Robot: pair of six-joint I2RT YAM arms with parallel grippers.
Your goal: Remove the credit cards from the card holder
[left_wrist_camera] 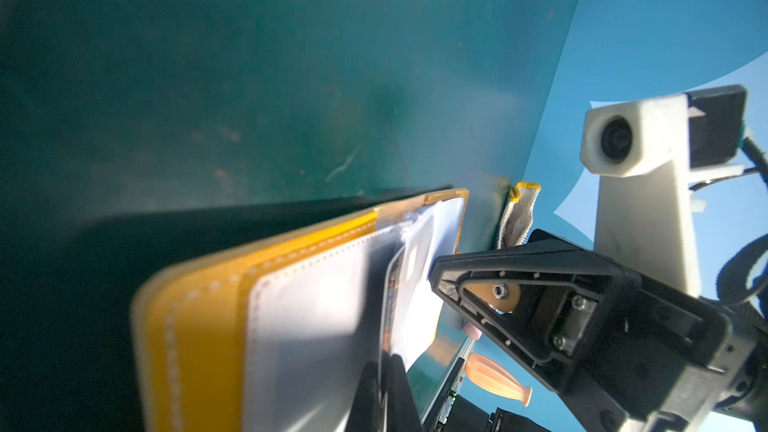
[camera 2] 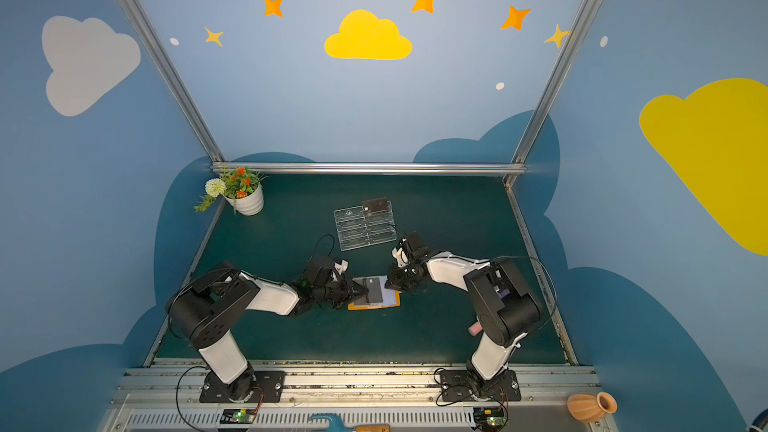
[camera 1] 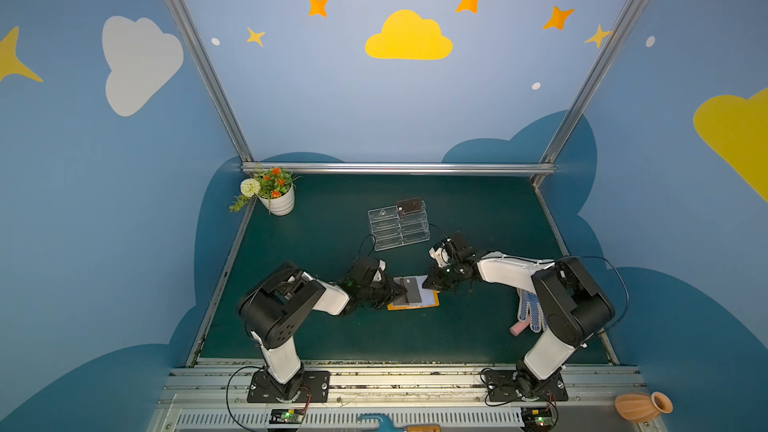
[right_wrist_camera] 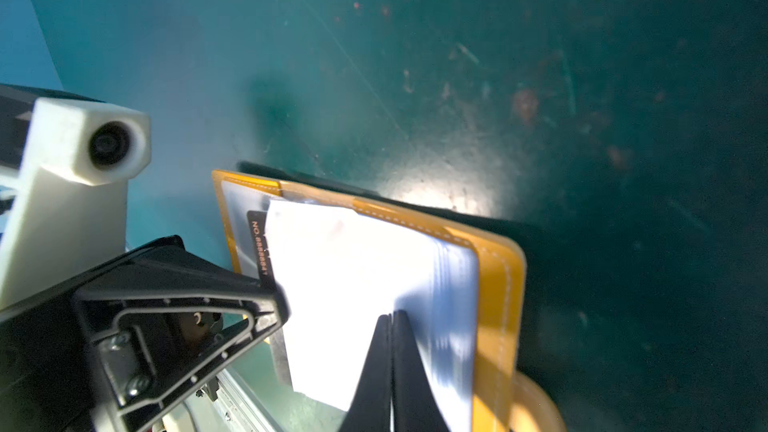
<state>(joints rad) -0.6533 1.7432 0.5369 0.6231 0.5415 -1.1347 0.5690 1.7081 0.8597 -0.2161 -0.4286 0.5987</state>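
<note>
Orange holder [camera 1: 417, 306], left gripper [camera 1: 400, 292], right gripper [camera 1: 428, 284] pinching

Left arm [camera 1: 291, 305], right arm [camera 1: 507, 272]: white shells, black joints, black bolted base plates [camera 1: 320, 386]. Thin black cables [left_wrist_camera: 754, 155]. White wrist camera housing [left_wrist_camera: 631, 139]. Black triangular fingers [left_wrist_camera: 540, 251], seemingly silver-screwed.

Top views: both are looking down from high at the near edge, covering the whole table [camera 1: 316, 222]. Wrist views: each is looking from close range, facing the other across the shared wallet [left_wrist_camera: 199, 326].
</note>
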